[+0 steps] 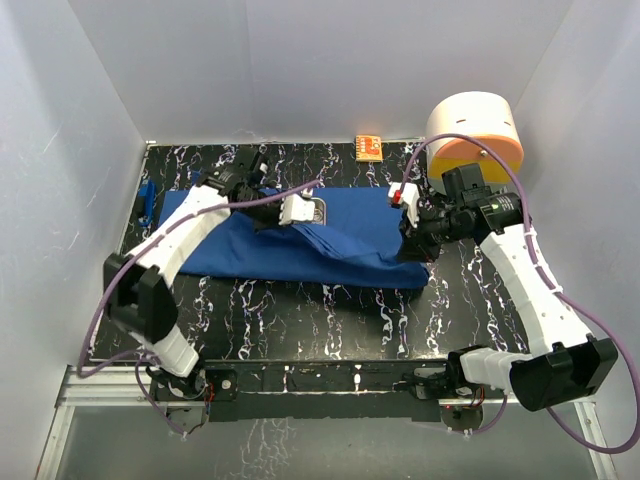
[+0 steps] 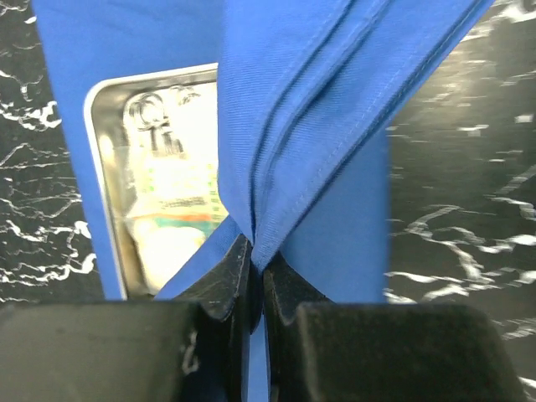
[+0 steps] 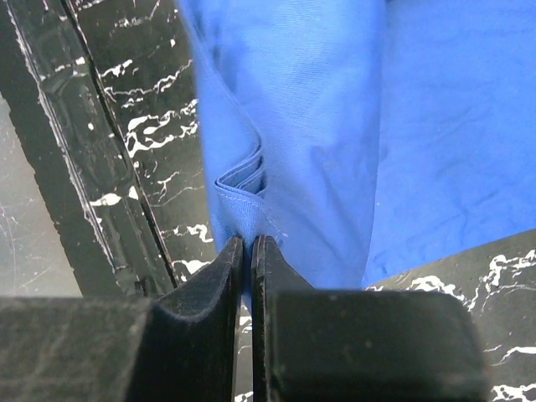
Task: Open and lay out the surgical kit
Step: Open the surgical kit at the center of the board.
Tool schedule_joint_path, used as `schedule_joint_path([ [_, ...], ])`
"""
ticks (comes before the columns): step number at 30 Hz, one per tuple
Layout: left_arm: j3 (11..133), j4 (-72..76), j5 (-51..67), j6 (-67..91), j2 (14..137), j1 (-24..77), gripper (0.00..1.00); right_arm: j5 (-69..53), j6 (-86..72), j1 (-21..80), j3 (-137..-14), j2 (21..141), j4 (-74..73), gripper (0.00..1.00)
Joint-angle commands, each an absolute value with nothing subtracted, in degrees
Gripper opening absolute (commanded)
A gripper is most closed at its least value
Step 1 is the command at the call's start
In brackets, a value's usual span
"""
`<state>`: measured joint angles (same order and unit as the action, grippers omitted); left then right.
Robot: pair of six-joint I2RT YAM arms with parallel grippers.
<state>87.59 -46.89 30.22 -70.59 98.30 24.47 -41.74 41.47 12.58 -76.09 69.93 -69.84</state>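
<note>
Black tabletop with white marble veins [image 1: 300, 310], closed in by plain white walls.

On the left side, left gripper [image 2: 255, 266] shut tight on a gathered fold of the royal-blue cloth wrap [image 2: 335, 126], jaws together with only fabric between them. Pinched at a hemmed edge, probably chosen for the firm, non-slipping hold of a hem. Cloth drawn up from the fingertips into a taut fan, raised off the contents beneath.

Just beyond these fingertips and a little to their left, laid bare under the raised fold: shiny rectangular steel tray [image 2: 95, 167], with a pale sealed packet [image 2: 172, 197] lying inside. Other contents lost in glare or hidden under cloth, so not possible to name.

Further right, rest of the wrap spread between the two grippers, rumpled on the near side.

On the right side, right gripper [image 3: 248, 251] also closed, clamped on a layered corner of the same cloth, raised well clear of the table. Held so, most likely, to anchor or pull the opposite end during the peeling of the left flap.

Kit judged only partly open: tray half shown, nothing laid out yet.

Behind the right gripper and apart from the cloth: big cream-and-orange cylinder [image 1: 475, 130] and, to its left, small orange box [image 1: 368, 147], neither touched by an arm.
</note>
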Motion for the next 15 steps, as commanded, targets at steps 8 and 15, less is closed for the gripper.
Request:
schedule_joint_path([
  [8,73.96,-65.60,27.21,-49.67,76.56,39.77,0.06,-33.97,42.34,12.22,-71.01,62.57,-73.91,0.00],
  [15,68.87,-70.97,34.85,-45.68,70.20,40.91,0.11,-31.45,40.56,12.22,-66.77,55.81,-74.79,0.00],
])
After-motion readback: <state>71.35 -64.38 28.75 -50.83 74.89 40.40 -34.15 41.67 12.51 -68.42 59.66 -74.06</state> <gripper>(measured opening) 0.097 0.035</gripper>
